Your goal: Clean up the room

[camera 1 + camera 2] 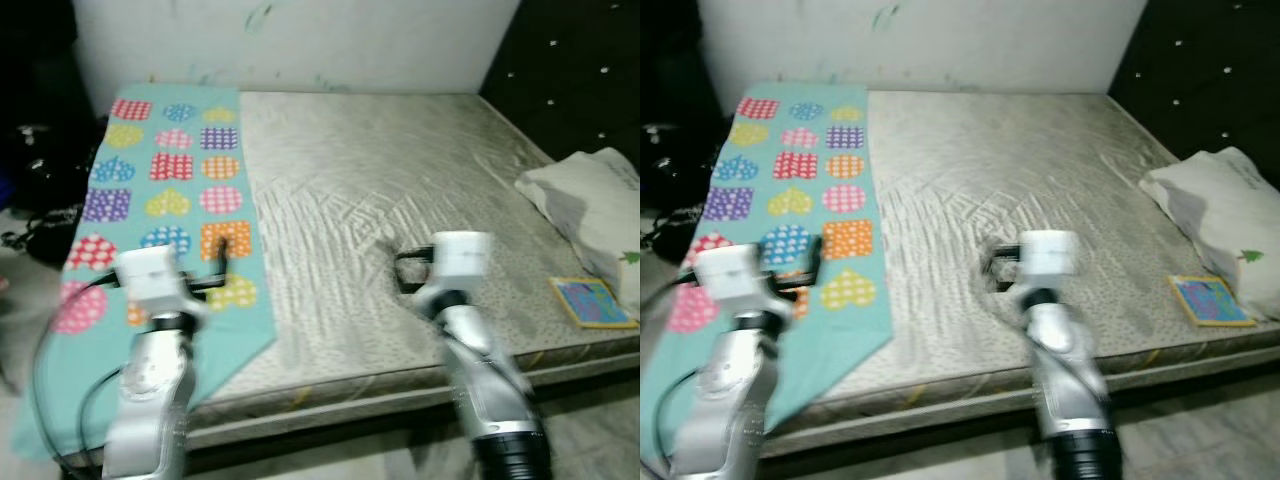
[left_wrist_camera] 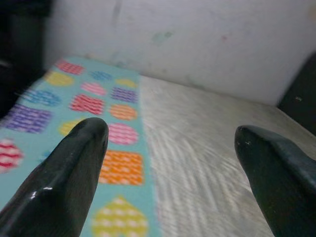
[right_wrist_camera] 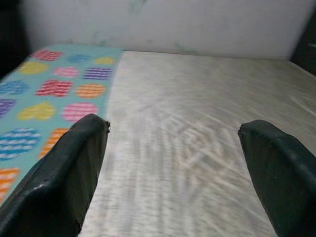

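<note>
- The robot stood at the side edge of a bare grey mattress (image 1: 400, 200) with both arms raised over it, and the head views were a little blurred.
- The turquoise sheet (image 1: 170, 200), printed with coloured hearts, lay flat along the robot's left side of the mattress, running from the wall end down to a pointed corner that hung over the near edge.
- The left gripper (image 1: 222, 262) hovered over the lower part of that sheet, its two black fingers (image 2: 64, 177) spread wide with nothing between them.
- The right gripper (image 1: 405, 270) hung over the bare middle of the mattress, fingers likewise parted and empty.
- The sheet looked thin, soft and light; I judged it would crumple and drape rather than lift flat, and a pinch on the flat middle might slip.
- The best hold seemed its long inner edge or the overhanging corner, where a fold could be gathered.
- A white pillow (image 1: 590, 205) sat at the right edge, soft and bulky, likely best gripped at a corner.
- Beside it lay a thin, flat book (image 1: 592, 301), stiff and probably awkward to get fingers under.
</note>
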### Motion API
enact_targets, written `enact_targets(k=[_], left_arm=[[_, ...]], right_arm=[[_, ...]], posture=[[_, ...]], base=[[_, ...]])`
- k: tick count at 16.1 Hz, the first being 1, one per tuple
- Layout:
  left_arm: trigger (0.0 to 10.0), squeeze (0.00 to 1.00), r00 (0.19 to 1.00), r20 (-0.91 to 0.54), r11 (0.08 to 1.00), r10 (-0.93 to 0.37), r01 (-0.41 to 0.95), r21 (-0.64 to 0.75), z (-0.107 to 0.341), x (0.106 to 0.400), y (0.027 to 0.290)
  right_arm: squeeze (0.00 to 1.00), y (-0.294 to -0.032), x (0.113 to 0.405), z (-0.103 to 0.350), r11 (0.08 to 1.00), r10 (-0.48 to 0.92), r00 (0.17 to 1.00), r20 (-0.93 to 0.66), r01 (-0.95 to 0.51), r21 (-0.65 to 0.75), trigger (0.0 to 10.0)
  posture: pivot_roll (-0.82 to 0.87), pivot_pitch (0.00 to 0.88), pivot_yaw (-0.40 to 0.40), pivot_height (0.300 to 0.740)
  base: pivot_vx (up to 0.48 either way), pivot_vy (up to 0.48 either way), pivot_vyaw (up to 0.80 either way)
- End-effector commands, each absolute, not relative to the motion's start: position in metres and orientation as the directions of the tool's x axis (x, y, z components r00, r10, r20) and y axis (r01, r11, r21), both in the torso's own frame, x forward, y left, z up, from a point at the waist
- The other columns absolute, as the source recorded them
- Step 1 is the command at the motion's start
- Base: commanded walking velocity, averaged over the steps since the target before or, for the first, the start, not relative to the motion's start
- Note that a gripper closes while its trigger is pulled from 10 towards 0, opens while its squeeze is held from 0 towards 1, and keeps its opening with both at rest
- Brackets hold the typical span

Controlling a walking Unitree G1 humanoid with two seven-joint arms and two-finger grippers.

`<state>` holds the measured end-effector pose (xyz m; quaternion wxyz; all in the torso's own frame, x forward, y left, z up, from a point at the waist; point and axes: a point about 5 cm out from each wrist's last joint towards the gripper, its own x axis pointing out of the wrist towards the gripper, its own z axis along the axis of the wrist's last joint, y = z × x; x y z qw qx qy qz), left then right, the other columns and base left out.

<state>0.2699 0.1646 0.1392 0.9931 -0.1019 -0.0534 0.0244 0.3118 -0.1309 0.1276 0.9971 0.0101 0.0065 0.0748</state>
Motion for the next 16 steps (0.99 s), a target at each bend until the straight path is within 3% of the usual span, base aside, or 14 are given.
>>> enact_targets(k=[1, 12, 16], left_arm=[[10.0, 0.0, 0.995, 0.097, 0.976, 0.033, -0.011, -0.219, 0.1392, 0.2708, 0.1547], [10.0, 0.0, 0.995, 0.099, 0.974, 0.034, -0.01, -0.225, 0.1395, 0.2717, 0.1545], [10.0, 0.0, 0.991, 0.132, 0.972, 0.014, 0.018, -0.233, 0.1469, 0.2763, 0.1536]], right_arm=[[0.0, -0.1421, 0.3125, 0.1294, 0.993, 0.121, 0.993, -0.007, -0.121, 0.006, 10.0], [0.0, -0.1415, 0.3124, 0.1264, 0.991, 0.137, 0.99, -0.025, -0.137, 0.016, 10.0], [0.0, -0.1378, 0.3151, 0.1288, 0.988, 0.155, 0.988, -0.011, -0.155, 0.02, 10.0]], posture=[[0.0, 0.04, -0.08, 0.74], [0.0, 0.046, -0.077, 0.74], [0.0, 0.032, -0.072, 0.74]], base=[[0.0, 0.48, 0.0], [0.0, 0.472, 0.0], [0.0, 0.0, 0.15]])
